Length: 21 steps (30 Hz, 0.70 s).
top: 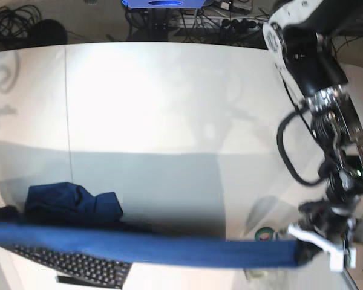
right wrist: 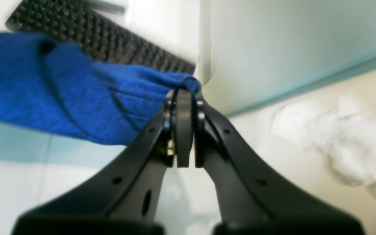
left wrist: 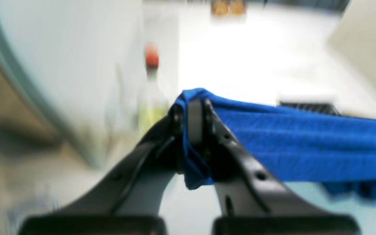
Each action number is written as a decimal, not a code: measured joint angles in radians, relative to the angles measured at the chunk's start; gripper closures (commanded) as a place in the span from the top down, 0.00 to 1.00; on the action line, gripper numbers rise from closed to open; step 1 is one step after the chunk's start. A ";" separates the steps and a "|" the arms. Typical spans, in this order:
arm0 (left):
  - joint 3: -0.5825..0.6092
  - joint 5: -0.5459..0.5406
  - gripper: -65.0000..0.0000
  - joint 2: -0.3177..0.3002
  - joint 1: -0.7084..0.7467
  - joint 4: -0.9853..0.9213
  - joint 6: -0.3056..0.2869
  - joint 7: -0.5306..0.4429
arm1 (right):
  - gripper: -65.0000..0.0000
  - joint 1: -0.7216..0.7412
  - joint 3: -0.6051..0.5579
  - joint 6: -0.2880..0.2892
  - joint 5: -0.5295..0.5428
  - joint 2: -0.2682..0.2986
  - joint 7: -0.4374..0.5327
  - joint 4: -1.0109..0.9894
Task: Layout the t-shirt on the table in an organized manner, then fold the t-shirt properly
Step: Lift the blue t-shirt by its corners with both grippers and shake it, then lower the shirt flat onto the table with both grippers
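Shirt stretched across the lower frame, base view; both grippers, left and right, pinch its ends. Lifting done, by judgement; laying flat and folding outstanding.

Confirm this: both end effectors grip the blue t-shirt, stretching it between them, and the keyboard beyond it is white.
The keyboard is black, as the base view shows. Both end effectors do grip the blue t-shirt, stretching it between them.

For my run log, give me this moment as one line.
left claw: shut on t-shirt | right claw: shut on t-shirt | t-shirt: stretched between claws | keyboard: on table
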 measured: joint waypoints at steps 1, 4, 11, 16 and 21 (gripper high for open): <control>-0.024 -0.008 0.00 0.005 0.045 0.000 -0.003 -0.004 | 0.00 -0.060 0.019 0.002 0.012 -0.026 0.001 0.021; -0.115 0.013 0.00 0.022 0.152 -0.016 0.012 -0.006 | 0.00 -0.197 0.047 0.003 0.003 -0.102 0.003 0.041; -0.169 0.006 0.00 0.031 0.351 -0.023 0.007 -0.011 | 0.00 -0.413 0.069 0.002 -0.002 -0.208 0.137 -0.033; -0.171 0.007 0.00 0.044 0.488 -0.033 0.007 -0.013 | 0.00 -0.482 0.071 -0.002 -0.005 -0.233 0.228 -0.181; -0.172 0.011 0.00 0.044 0.526 -0.124 0.010 -0.020 | 0.00 -0.520 0.072 -0.002 -0.006 -0.232 0.277 -0.256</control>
